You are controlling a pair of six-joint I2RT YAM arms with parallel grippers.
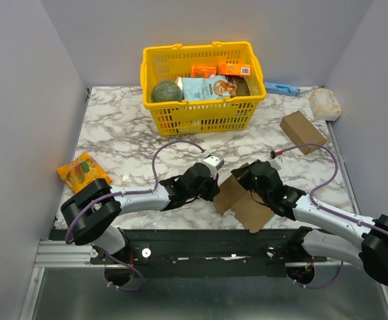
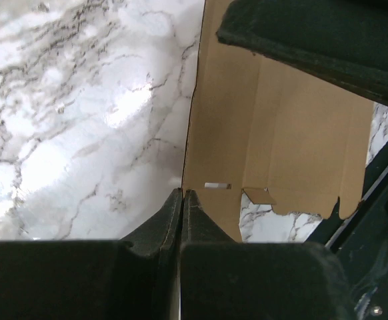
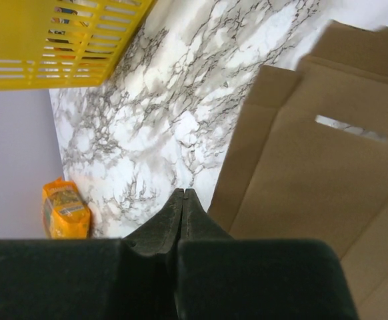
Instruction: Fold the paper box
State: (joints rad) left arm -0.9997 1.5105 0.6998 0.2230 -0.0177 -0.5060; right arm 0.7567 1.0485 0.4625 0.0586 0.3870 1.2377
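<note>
The paper box [image 1: 244,205] is a thin brown cardboard piece with creases and flaps, lying between the two arms near the table's front edge. My left gripper [image 1: 215,189] sits at its left side. In the left wrist view the left gripper [image 2: 183,192] has its jaws pressed together right at the edge of the paper box [image 2: 294,133], with nothing between them. My right gripper [image 1: 243,177] rests over the box's upper part. In the right wrist view the right gripper [image 3: 183,191] is shut over bare marble, just left of the paper box [image 3: 314,173], with nothing between its fingers.
A yellow basket [image 1: 201,119] of groceries stands at the back centre, also the yellow basket [image 3: 47,47]. An orange snack packet [image 1: 82,171] lies at the left edge. A blocky brown carton [image 1: 303,132] and a white bag [image 1: 325,103] sit at the back right.
</note>
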